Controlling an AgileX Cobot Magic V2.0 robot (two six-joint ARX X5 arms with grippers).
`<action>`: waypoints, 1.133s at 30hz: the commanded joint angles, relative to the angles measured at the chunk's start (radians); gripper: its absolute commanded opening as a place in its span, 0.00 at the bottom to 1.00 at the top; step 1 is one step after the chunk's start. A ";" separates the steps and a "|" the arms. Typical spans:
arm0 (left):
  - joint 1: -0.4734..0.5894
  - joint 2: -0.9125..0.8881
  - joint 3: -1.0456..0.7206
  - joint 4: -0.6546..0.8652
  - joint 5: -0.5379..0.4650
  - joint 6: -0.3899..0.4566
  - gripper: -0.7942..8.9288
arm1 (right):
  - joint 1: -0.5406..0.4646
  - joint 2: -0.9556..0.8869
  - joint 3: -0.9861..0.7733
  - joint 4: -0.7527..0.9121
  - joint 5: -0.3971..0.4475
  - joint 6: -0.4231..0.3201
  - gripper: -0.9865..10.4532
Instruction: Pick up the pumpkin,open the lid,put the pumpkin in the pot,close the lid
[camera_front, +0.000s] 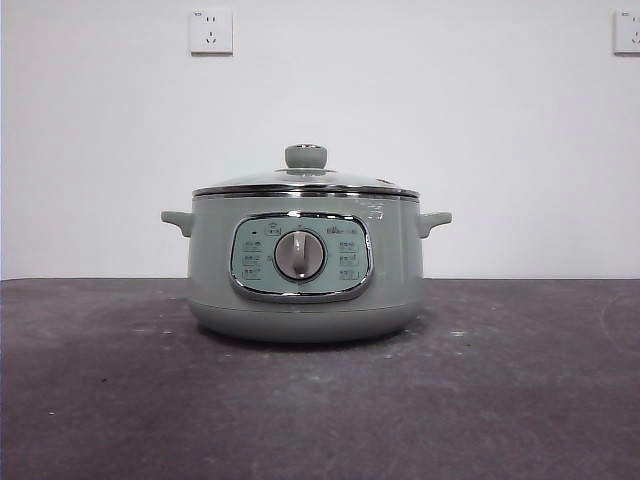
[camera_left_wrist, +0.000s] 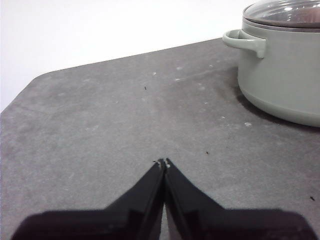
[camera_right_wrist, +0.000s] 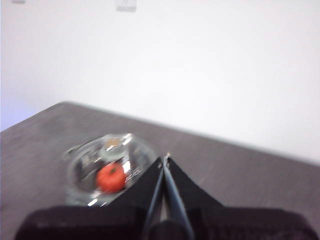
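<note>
Apparently I'm finished: pumpkin sits under the lid inside the pot, both jaws closed empty, arms clear.

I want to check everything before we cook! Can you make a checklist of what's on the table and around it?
Surface: dark grey table, scuffed, with pale specks.
Pot: standing on the table, dial facing the front camera.
Lid: on the pot, knob up.
Pumpkin: seen through the glass lid, inside the pot; that picture is blurred.
Clutter: nothing seen.
Left gripper: jaws shut, holding nothing, above bare table beside the pot.
Right gripper: jaws shut, holding nothing, high above the pot.
Cables: nothing seen.
Surroundings: white wall with two sockets.
</note>
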 joint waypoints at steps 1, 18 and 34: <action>0.003 -0.002 -0.016 0.000 -0.001 -0.006 0.08 | -0.028 -0.092 -0.249 0.212 -0.003 -0.005 0.09; 0.003 -0.002 -0.016 0.000 -0.001 -0.006 0.08 | -0.054 -0.440 -1.216 0.937 0.009 0.054 0.09; 0.003 -0.002 -0.016 0.000 -0.001 -0.006 0.08 | -0.055 -0.566 -1.433 0.916 0.196 0.144 0.09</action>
